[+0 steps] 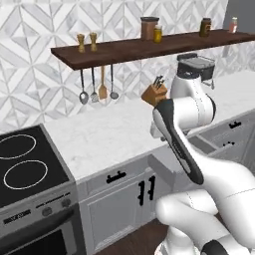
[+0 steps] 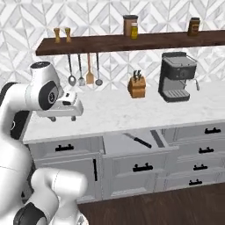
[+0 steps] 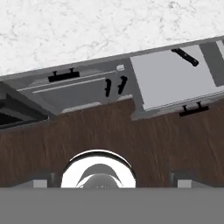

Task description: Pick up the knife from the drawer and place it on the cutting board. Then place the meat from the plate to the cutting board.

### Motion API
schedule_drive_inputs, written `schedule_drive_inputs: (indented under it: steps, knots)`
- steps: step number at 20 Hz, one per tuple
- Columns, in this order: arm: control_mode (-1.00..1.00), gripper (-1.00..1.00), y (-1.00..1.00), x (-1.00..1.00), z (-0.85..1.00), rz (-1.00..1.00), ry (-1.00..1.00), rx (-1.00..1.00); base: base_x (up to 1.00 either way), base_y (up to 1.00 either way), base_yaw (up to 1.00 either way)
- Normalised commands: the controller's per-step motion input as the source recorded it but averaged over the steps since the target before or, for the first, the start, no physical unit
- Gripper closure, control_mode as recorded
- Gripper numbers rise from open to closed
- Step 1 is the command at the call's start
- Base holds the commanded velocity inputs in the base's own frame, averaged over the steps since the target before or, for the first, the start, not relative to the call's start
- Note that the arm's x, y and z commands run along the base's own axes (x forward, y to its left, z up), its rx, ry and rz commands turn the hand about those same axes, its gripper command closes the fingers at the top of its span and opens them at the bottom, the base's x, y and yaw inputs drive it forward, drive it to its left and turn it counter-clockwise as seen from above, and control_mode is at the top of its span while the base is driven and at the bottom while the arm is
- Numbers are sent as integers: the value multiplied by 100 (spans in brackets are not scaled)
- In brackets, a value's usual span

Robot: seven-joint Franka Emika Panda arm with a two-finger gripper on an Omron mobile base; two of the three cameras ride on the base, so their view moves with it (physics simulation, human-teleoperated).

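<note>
The drawer [image 2: 116, 143] stands pulled out under the marble counter. Inside it lies the knife [image 2: 137, 140], black handle toward the front right. From the hand camera the open drawer [image 3: 166, 83] is at the upper right, with the knife's handle [image 3: 186, 57] near its far edge. My gripper [image 2: 63, 117] hangs over the counter edge, left of the drawer and well above it. It points down, and the gripper [image 3: 112, 180] is open with nothing between its fingers. The cutting board, the plate and the meat are out of view.
A coffee machine [image 2: 177, 83] and a knife block [image 2: 137, 87] stand at the back of the counter. Utensils [image 2: 83, 72] hang under a wooden shelf [image 2: 132, 41] with jars. A stove [image 1: 25, 169] is at the far left. Below lies dark wood floor [image 3: 109, 131].
</note>
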Motion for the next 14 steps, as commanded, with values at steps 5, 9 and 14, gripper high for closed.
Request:
schedule_drive_inputs:
  steps: [5, 9, 14]
  knots:
    - [100, -100, 0, 0, 0, 0, 0, 0, 0, 32, -93]
    - [100, -100, 0, 0, 0, 0, 0, 0, -1, 24, -93]
    - [100, -100, 0, 0, 0, 0, 0, 0, -26, 70, -73]
